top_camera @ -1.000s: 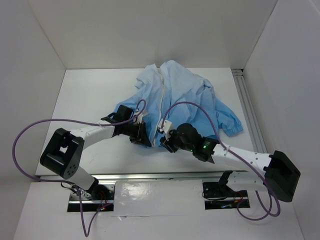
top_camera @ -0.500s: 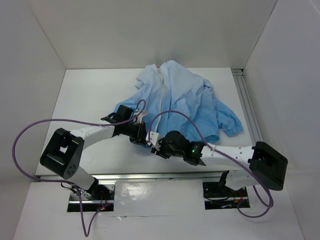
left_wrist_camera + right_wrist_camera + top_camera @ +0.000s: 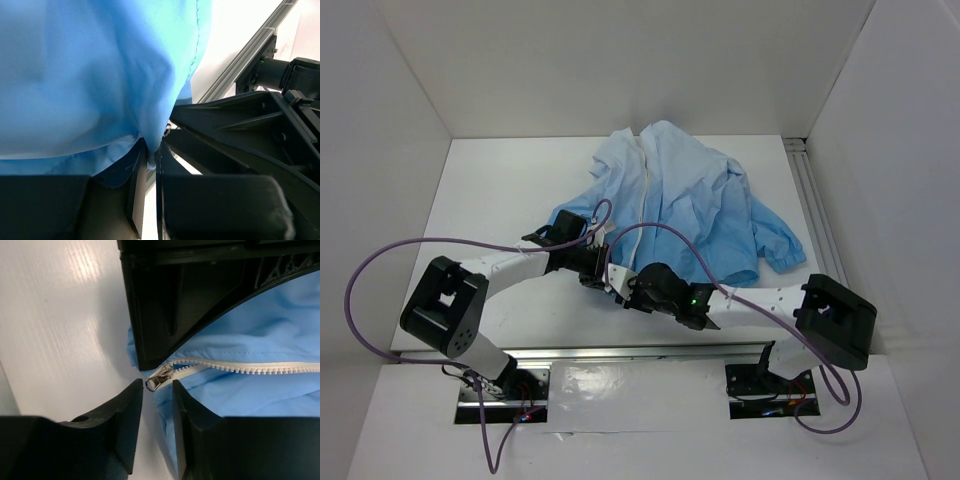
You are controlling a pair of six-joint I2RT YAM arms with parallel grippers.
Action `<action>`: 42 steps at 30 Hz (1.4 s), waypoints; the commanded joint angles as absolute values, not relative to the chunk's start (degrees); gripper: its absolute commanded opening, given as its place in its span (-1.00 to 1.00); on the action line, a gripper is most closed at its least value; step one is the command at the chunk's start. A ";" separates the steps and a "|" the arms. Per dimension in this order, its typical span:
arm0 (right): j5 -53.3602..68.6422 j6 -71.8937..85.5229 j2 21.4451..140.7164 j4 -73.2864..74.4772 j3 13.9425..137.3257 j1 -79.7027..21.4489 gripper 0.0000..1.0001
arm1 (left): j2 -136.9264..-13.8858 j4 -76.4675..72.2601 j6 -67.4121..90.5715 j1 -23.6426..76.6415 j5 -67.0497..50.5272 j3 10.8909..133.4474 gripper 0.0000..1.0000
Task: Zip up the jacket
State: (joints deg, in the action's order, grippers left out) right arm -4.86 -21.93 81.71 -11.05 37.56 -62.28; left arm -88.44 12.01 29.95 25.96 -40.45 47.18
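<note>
The light-blue jacket [image 3: 692, 200] lies crumpled on the white table, its pale zipper strip running up the middle. My left gripper [image 3: 603, 270] is shut on the jacket's bottom hem [image 3: 150, 150], next to the zipper's end. My right gripper [image 3: 626, 293] is right beside it, jaws open a little. In the right wrist view the silver zipper slider [image 3: 160, 378] sits just at the mouth of my right gripper [image 3: 157, 389], not clamped. The white zipper teeth [image 3: 240, 368] run off to the right. The left gripper's black finger [image 3: 165, 305] is just behind the slider.
A metal rail [image 3: 815, 215] runs along the table's right side, and white walls enclose the table. Purple cables loop over both arms [image 3: 380, 270]. The right arm's black body [image 3: 240, 130] fills the right of the left wrist view.
My right gripper has swung left along the jacket's near edge and now sits against the left gripper at the zipper slider. The left arm and jacket have stayed put.
</note>
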 commanded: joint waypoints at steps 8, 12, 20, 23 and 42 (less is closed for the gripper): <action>-7.91 -22.68 83.14 -16.00 40.25 -62.75 -0.49 | -87.45 13.45 28.48 25.84 -43.24 48.25 -1.00; -7.39 -22.68 82.62 -15.29 40.25 -62.75 -0.59 | -87.97 13.45 28.48 25.84 -43.24 48.25 -1.00; -7.38 -22.15 80.95 -13.01 41.40 -62.75 -0.59 | -88.51 13.45 28.48 25.84 -43.24 48.25 -1.00; -7.38 -22.15 80.95 -12.40 41.92 -62.75 -0.56 | -88.51 13.45 28.48 25.84 -43.24 48.25 -1.00; -7.91 -21.09 79.20 -11.16 41.92 -62.75 -0.37 | -89.03 13.45 27.95 25.84 -43.24 48.25 -1.00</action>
